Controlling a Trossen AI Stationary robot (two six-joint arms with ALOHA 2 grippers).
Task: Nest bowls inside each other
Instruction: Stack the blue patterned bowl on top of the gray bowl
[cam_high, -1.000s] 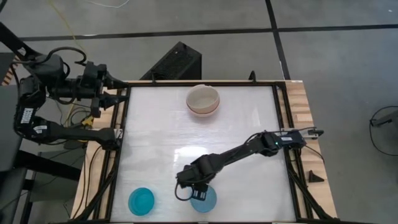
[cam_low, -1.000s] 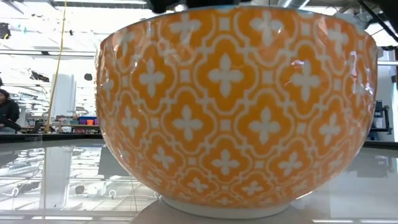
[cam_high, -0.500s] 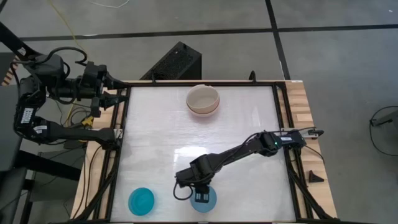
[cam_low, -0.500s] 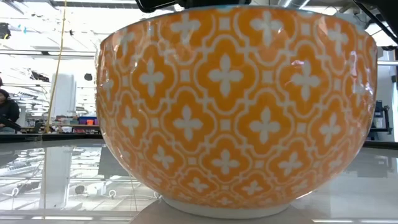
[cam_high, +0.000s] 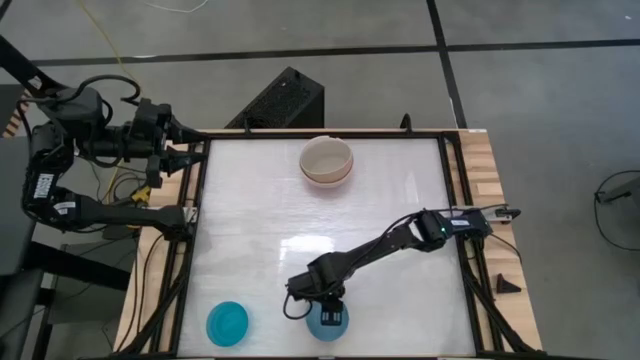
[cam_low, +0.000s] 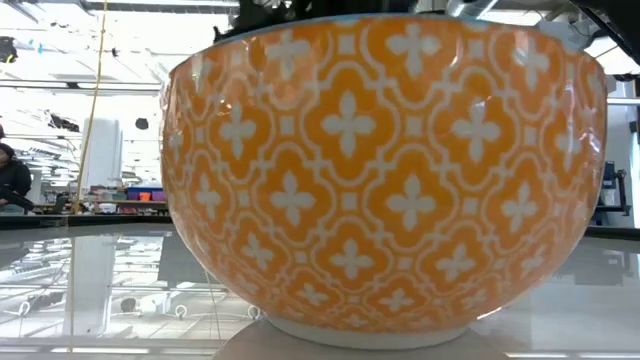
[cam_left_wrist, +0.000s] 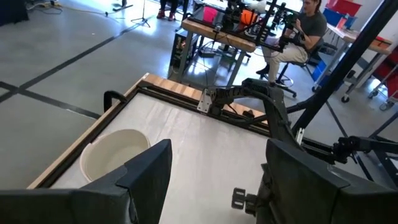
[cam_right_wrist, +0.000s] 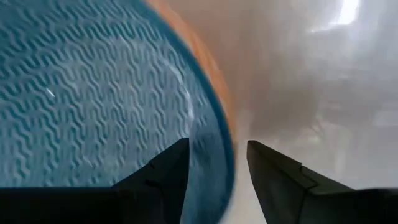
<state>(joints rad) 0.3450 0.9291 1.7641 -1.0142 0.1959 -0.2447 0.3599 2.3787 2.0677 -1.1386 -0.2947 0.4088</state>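
Note:
A light blue bowl (cam_high: 322, 330), orange with white crosses outside (cam_low: 385, 180), stands on its foot near the table's front edge. My right gripper (cam_high: 330, 317) is over it, pointing steeply down, open, with the bowl's rim (cam_right_wrist: 225, 149) between its two fingers. A turquoise bowl (cam_high: 227, 323) stands near the front left. A pale bowl (cam_high: 326, 160), also in the left wrist view (cam_left_wrist: 115, 155), stands at the far middle. My left gripper (cam_high: 190, 150) waits open beyond the table's far left corner. My right gripper (cam_right_wrist: 217, 152) comes from above with one finger (cam_right_wrist: 165, 177) inside the blue bowl and the other (cam_right_wrist: 280, 180) outside its orange wall. The rim runs through the gap. Whether a finger touches the wall I cannot tell. The bowl stands on the table.
A raised black frame (cam_high: 455, 200) runs around the white table top (cam_high: 260, 220). A black box (cam_high: 285, 100) stands on the floor beyond the far edge. A person (cam_left_wrist: 305, 28) sits at a bench in the room behind.
My right gripper has gone down over the blue bowl's rim and has rolled a little at the wrist. In the low view the bowl's pattern has shifted slightly to the left, so the bowl has turned a little where it stands.

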